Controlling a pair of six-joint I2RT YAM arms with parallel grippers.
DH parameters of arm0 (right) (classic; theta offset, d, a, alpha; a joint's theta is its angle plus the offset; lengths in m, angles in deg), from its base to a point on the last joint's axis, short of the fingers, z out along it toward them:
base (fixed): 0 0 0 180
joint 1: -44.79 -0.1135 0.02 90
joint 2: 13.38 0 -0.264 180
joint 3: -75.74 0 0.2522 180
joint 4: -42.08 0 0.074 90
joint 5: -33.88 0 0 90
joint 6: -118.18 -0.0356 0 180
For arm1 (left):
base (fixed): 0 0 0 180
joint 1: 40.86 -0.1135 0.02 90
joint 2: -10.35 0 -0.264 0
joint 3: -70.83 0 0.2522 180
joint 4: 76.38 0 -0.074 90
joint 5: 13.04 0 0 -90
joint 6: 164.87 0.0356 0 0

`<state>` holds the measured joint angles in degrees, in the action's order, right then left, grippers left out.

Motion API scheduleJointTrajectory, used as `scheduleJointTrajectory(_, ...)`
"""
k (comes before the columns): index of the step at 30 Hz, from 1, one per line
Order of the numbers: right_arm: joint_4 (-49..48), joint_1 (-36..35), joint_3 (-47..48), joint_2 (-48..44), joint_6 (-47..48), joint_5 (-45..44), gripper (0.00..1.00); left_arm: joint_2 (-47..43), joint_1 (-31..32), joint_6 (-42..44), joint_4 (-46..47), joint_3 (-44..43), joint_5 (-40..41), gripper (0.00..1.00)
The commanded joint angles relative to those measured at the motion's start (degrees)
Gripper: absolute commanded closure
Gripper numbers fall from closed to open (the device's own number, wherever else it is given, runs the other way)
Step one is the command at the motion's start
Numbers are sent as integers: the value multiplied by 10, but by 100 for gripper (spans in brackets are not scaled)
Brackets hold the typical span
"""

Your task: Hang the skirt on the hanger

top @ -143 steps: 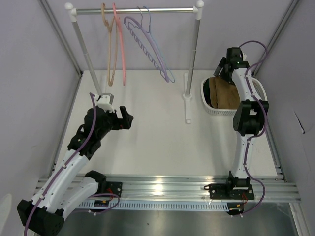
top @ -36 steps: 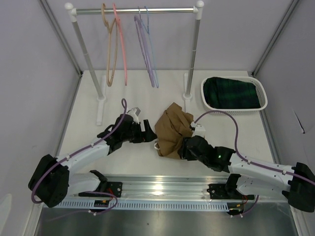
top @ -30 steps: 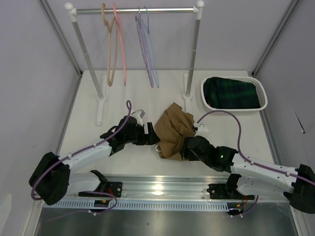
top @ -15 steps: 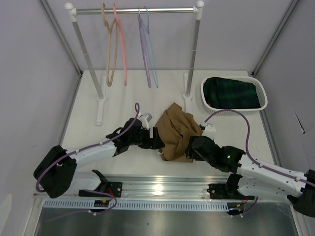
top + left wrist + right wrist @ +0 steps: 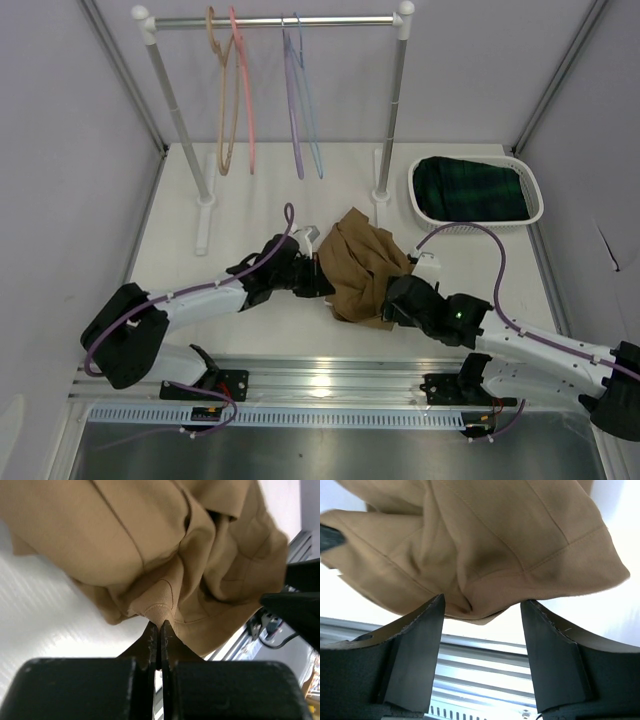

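Inspecting the tan-brown soft cloth skirt [image 5: 362, 268], you find it crumpled on the white bench [image 5: 250, 200], nearer the near edge than the far one and roughly midway between the left and right edges. The thin pale lavender-blue plastic hanger [image 5: 311, 120] hangs from the metal rail [image 5: 270, 20] over the far edge, well apart from the skirt.

Left gripper [image 5: 160, 629]: the jaws are pressed together on a small peak of cloth at the skirt's left side. The hold is at the very fingertips and takes in little material.

Right gripper [image 5: 481, 602]: the jaws stand wide, one on each side of a stitched edge at the skirt's near-right side. No cloth is clamped.

Assessment of handling: the skirt appears light, limp and without any stiffness. Expect it to sag and hang in folds once you raise it, and to hold no shape of its own. It is not fragile. The weave looks matte and should not slide readily, but a pinch as shallow as the left one may pull free under the skirt's own weight.

Recommended hold: take the stitched, doubled edges, where the cloth is thickest, with one grip at each side so the skirt opens to the width of the hanger. Which edge is the waistband cannot be told from these views.
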<state>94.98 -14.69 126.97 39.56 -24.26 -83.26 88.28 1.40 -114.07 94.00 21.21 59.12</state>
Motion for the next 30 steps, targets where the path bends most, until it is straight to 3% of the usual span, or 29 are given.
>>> scheduleJointTrajectory(1, 13, 25, 23, -1, 4, -21, 32, -13, 0, -39, 0, -40, 58, 100)
scheduleJointTrajectory(6, 18, 50, 28, -13, 26, -12, 30, -44, -26, -74, -59, -50, 144, 100)
scheduleJointTrajectory(10, 20, 59, 23, -21, 29, -10, 24, -65, -52, -83, -79, -43, 167, 100)
scheduleJointTrajectory(23, -84, 59, -29, -29, 86, 66, 27, -75, -73, -80, -80, -23, 151, 100)
scheduleJointTrajectory(30, -142, 46, -13, 39, 124, 73, 28, -73, -73, -76, -77, -23, 143, 100)
